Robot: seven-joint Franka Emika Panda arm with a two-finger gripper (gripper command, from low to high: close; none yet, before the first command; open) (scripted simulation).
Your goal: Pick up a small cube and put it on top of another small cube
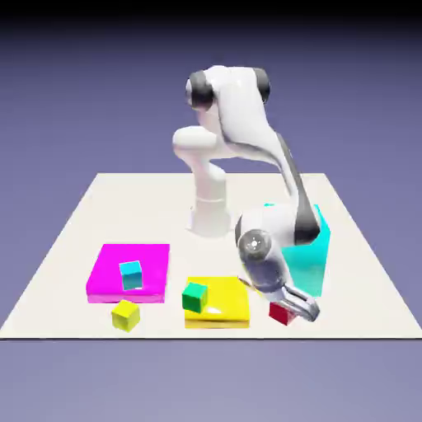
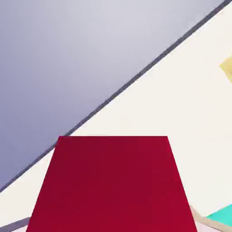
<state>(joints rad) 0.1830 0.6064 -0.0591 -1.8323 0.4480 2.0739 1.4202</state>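
One red cube (image 1: 280, 312) sits clenched in the pincer (image 1: 290, 311) at the surface's (image 1: 74, 239) near edge, filling the hand view's lower half; it appears barely lifted, if at all. Nearest likely target, the green cube (image 1: 195, 296) on the yellow slab (image 1: 222, 309), lies toward the exterior view's left, so the carry should run that way.

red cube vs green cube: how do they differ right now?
The red cube sits at the gripper, near the table's front edge; the green cube rests on the yellow slab, untouched. The red cube fills the hand view; the green cube is absent there. Both are small cubes of similar size.
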